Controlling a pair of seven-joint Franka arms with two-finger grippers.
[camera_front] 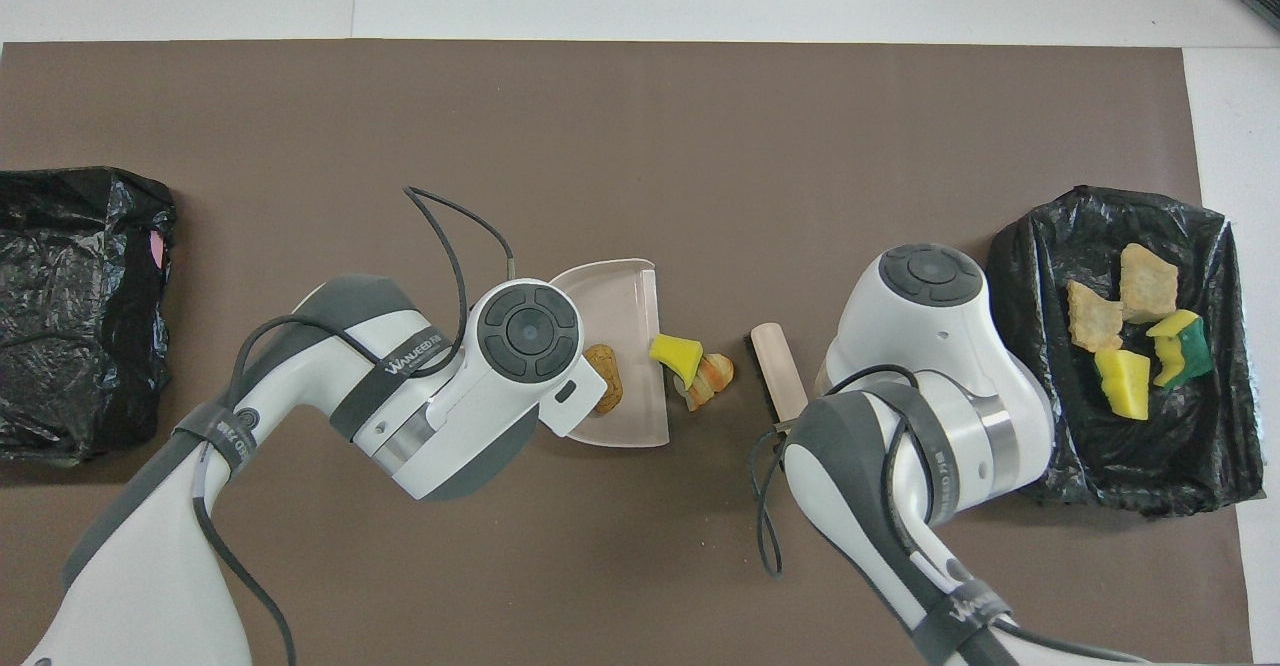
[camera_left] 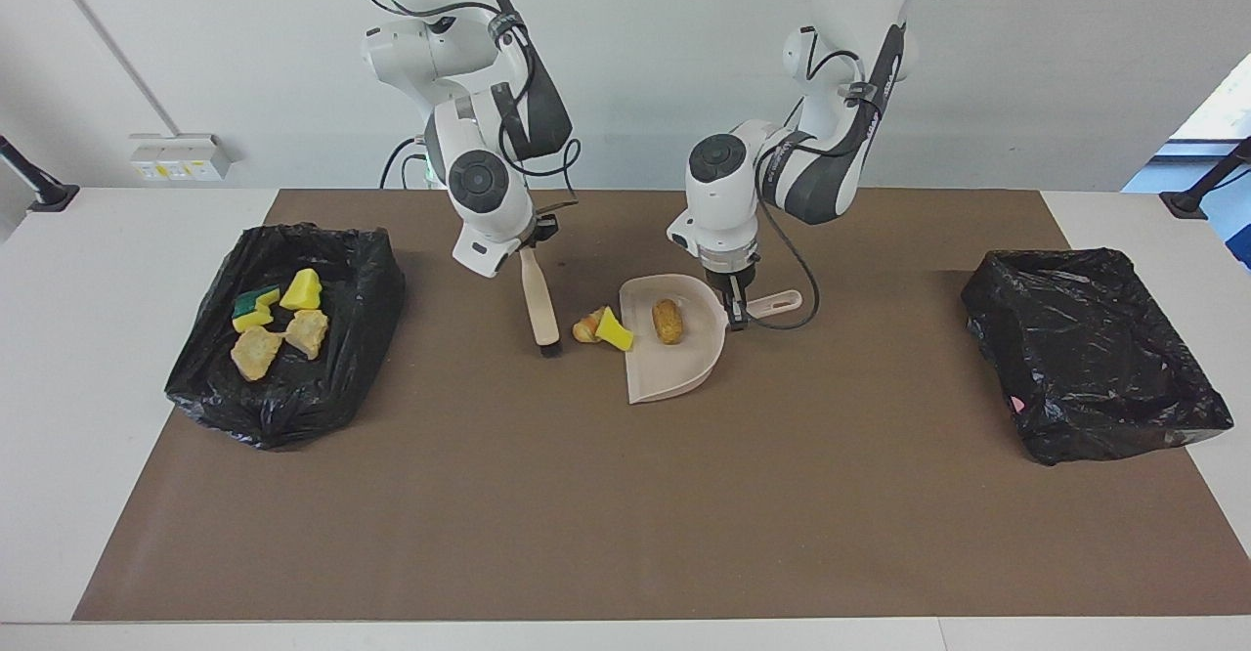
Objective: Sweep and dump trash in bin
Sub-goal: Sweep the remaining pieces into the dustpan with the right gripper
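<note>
A beige dustpan [camera_left: 674, 369] [camera_front: 622, 298] lies mid-mat with one tan lump of trash [camera_left: 668, 321] [camera_front: 603, 392] inside. My left gripper [camera_left: 735, 311] is shut on its handle [camera_left: 779, 300]. At the pan's open lip, on the mat, lie a yellow sponge piece [camera_left: 616, 330] [camera_front: 675, 354] and an orange lump [camera_left: 588, 327] [camera_front: 713, 374]. My right gripper [camera_left: 533, 246] is shut on the brush [camera_left: 539, 304] [camera_front: 779, 373], which hangs steeply, bristles at the mat, a short gap from those two scraps. The bin [camera_left: 376, 284] [camera_front: 1035, 276] at the right arm's end holds several scraps [camera_left: 293, 311] [camera_front: 1120, 346].
A second black-bagged bin [camera_left: 1090, 368] [camera_front: 70, 306] sits at the left arm's end of the table. The brown mat [camera_left: 625, 514] covers most of the table. In the overhead view both arms' wrists cover their own grippers.
</note>
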